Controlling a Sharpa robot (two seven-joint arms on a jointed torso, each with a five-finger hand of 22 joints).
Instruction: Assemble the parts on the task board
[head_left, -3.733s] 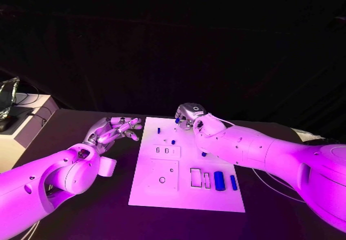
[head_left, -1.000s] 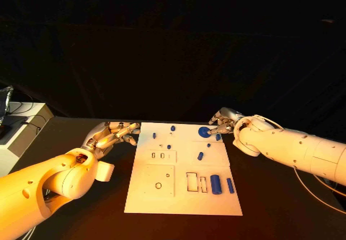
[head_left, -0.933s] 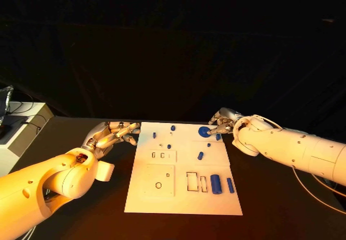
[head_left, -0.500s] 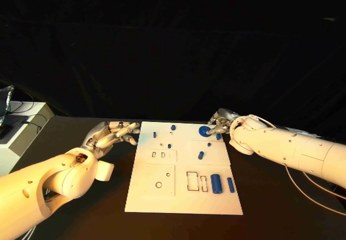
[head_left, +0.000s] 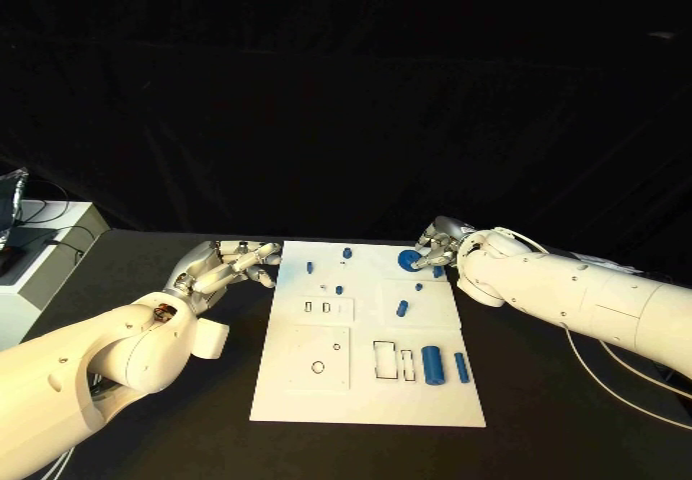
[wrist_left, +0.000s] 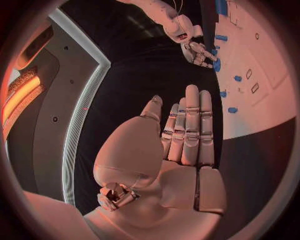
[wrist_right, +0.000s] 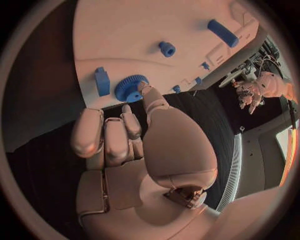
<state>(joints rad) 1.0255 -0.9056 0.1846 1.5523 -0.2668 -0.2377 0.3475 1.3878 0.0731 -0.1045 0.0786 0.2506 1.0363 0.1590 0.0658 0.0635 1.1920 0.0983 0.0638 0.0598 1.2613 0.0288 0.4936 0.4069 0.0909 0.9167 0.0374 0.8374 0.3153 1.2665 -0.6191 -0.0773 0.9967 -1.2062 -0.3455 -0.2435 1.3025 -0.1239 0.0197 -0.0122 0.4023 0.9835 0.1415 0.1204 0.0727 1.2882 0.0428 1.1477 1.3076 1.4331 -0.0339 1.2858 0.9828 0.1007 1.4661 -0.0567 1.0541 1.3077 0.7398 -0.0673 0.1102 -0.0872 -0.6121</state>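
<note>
While the white task board (head_left: 296, 380) lies flat in the middle of the black bench (head_left: 173, 440), the right hand (head_left: 440, 243) sits at its upper right corner, in the right centre of the head picture. Its fingers (wrist_right: 128, 120) are curled in close together, and the thumb tip touches the hub of a round blue gear (wrist_right: 130, 87) that rests on the board near that edge. Whether the gear is truly pinched or only touched, I cannot tell. Just beside the gear stands a small blue block (wrist_right: 102, 81), close to the board's edge, and a short blue peg (wrist_right: 167, 48) sits a little further in.

Over on the left of the head picture, the left hand (head_left: 228, 264) hovers just off the board's upper left edge, holding nothing. From its wrist camera the fingers (wrist_left: 190, 125) look straight and pressed side by side, with the thumb set a little apart.

Toward the lower right of the board, 2 blue cylinders lie side by side: a thick one (head_left: 433, 364) and a thinner one (head_left: 463, 367), next to 2 rectangular slots. Several small blue pieces (head_left: 402, 308) are scattered across the upper half of the board.
</note>
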